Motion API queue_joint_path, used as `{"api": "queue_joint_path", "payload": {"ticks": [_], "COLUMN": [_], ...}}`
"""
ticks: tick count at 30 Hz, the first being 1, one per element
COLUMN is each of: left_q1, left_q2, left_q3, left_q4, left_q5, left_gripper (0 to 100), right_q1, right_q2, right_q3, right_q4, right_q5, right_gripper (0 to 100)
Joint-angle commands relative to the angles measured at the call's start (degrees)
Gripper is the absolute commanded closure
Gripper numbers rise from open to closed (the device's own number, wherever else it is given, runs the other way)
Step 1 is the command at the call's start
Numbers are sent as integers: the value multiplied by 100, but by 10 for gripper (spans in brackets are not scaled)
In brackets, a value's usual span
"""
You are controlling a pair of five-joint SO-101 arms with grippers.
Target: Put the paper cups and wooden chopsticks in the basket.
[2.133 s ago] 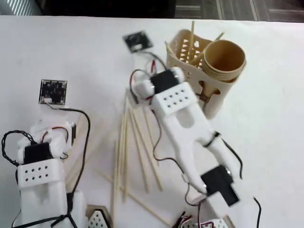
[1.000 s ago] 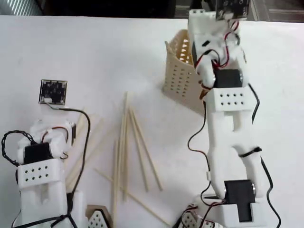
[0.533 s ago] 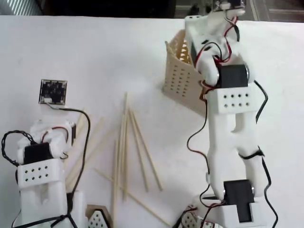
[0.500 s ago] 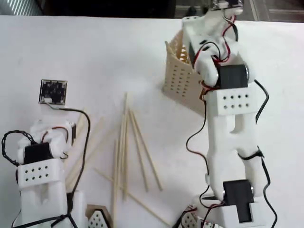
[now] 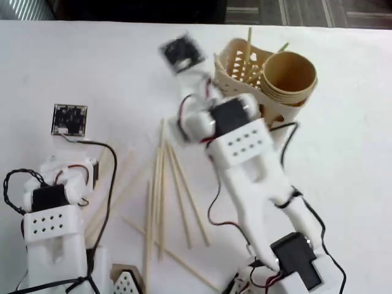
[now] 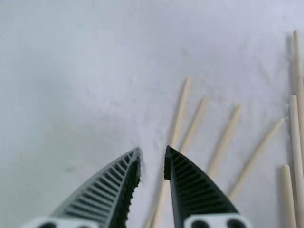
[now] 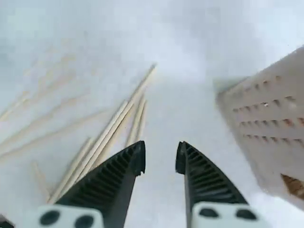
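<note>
Stacked paper cups stand in the cream basket, with a few wooden chopsticks poking out of it. Several more chopsticks lie loose on the white table. My right arm is stretched out just left of the basket, over the far ends of the loose sticks. Its gripper is open and holds nothing, with chopsticks below it and the basket wall beside it. My left gripper is open low over other chopsticks, near the table's front left.
The left arm sits at the front left with a black cable looping beside it. A few sticks lie next to that arm. The table's back left is bare white surface.
The right arm swung from above the basket back to the left, ending beside the basket over the loose chopsticks. The cups are uncovered again. The left arm has kept still.
</note>
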Motion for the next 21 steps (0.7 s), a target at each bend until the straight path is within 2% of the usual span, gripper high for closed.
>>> {"api": "queue_joint_path", "payload": {"ticks": [1,4,8,14,21], "left_q1": [-48,-48,-48,-48,-48], "left_q2": [-145,-145,-145,-145,-145], "left_q3": [-26,-26,-26,-26,-18], "left_q4": [-97,-97,-97,-97,-97], "left_q5": [53,53,44,44,44], "left_gripper": [899,899,899,899,899], "right_q1": [-347,-453,-514,-514,-664], "right_q2": [31,382,1367,2668,3512], "right_q3": [985,1556,1591,730,0], "right_q4": [-708,-1393,-1798,-1754,-1481], "right_q5": [26,9,0,-211,-325], "right_gripper": [822,822,822,820,821]}}
